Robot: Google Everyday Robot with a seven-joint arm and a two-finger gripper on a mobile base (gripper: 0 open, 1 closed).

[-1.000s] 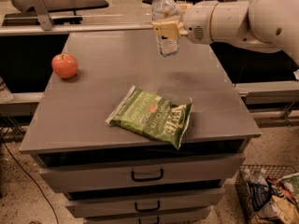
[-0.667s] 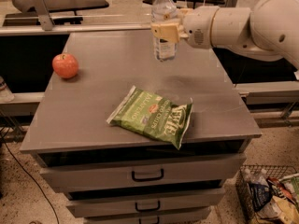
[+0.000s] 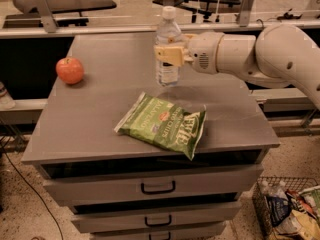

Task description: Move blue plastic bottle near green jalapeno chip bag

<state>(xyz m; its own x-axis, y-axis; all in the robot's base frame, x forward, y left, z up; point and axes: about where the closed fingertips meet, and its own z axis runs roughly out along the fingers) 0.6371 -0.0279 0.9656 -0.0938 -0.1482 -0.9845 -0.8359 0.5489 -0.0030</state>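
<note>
Inspection finds the gripper (image 3: 169, 55), at the end of the white arm (image 3: 280, 54) that reaches in from the right, clenched around the middle of the small clear plastic bottle with the white cap (image 3: 167, 76). The bottle stands upright over the far half of the grey cabinet top (image 3: 95, 114). Its base is at the surface or above it; we cannot tell which. The flat crinkled green chip bag (image 3: 162, 125) lies near it, toward the front edge.

We judge the placing step to be in hand. To do it well, we recommend keeping the bottle vertical and bringing it low toward the bag's far edge. It should be set on bare surface just beside the bag, never on the crinkled foil, where it could tip. The grip should loosen only once the base sits flat.

Count: one bottle, one chip bag, one round red apple (image 3: 70, 70) well apart at the left, one gripper, three drawer handles (image 3: 158, 187).
</note>
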